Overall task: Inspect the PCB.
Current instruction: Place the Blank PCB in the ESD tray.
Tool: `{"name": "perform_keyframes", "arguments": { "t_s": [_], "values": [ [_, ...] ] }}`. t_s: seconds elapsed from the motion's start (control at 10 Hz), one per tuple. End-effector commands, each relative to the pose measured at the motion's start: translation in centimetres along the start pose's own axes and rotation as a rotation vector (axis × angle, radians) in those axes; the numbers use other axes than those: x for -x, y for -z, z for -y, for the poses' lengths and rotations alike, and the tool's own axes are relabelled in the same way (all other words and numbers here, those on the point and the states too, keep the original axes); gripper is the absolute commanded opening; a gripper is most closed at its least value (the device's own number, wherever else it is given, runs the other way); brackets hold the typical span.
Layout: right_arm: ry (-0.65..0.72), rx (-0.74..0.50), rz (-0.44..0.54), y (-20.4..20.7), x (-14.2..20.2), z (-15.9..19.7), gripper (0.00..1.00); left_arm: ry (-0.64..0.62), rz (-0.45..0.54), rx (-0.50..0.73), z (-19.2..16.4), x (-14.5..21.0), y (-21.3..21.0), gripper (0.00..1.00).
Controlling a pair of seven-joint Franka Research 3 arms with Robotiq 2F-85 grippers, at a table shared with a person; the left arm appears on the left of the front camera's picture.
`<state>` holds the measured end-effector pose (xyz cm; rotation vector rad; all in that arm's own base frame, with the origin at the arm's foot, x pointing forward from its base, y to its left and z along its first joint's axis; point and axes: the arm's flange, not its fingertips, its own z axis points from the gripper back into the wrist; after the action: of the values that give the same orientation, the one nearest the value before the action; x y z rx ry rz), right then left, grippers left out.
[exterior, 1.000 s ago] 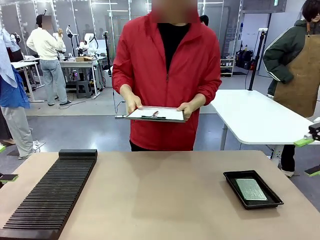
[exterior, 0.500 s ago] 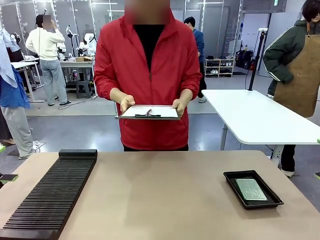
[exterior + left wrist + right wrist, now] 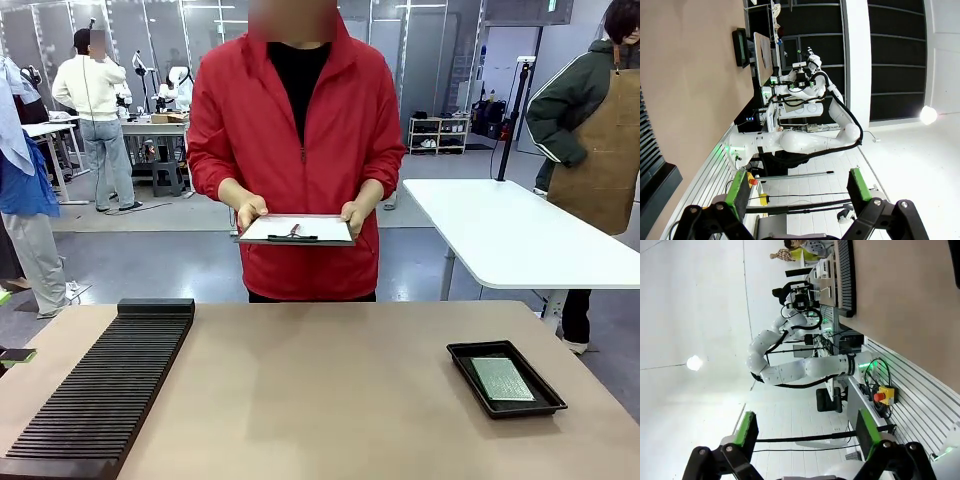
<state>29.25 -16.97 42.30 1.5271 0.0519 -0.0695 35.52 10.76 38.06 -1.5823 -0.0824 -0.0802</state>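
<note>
1. The PCB, a thin green board with a fine dotted surface, lies flat inside a shallow black tray on the right side of the tan table.
2. No print can be read on the board or tray from the front view; any marking is too small to tell.
3. A long black ribbed rack lies along the table's left side, well apart from the tray.
4. Across the table a person in a red jacket holds a clipboard with white paper level in both hands; whatever is written on it is illegible.
5. The left gripper hangs off the table with its green-padded fingers spread apart, holding nothing.
6. The right gripper is likewise spread wide and empty, off the table edge.
</note>
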Motion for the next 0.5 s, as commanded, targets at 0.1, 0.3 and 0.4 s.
{"name": "perform_keyframes", "arguments": {
  "t_s": [0.1,0.3,0.4],
  "values": [
    [-0.022,-0.088,0.002,0.32,-0.02,-0.24,1.0,0.0,0.003,-0.005,0.1,0.0,-0.05,1.0],
    [-0.004,-0.015,0.0,0.13,-0.02,0.01,1.0,0.0,0.003,-0.005,0.1,0.0,-0.05,1.0],
    [-0.004,-0.015,0.0,0.13,-0.02,0.01,1.0,0.0,0.003,-0.005,0.1,0.0,-0.05,1.0]
  ]
}}
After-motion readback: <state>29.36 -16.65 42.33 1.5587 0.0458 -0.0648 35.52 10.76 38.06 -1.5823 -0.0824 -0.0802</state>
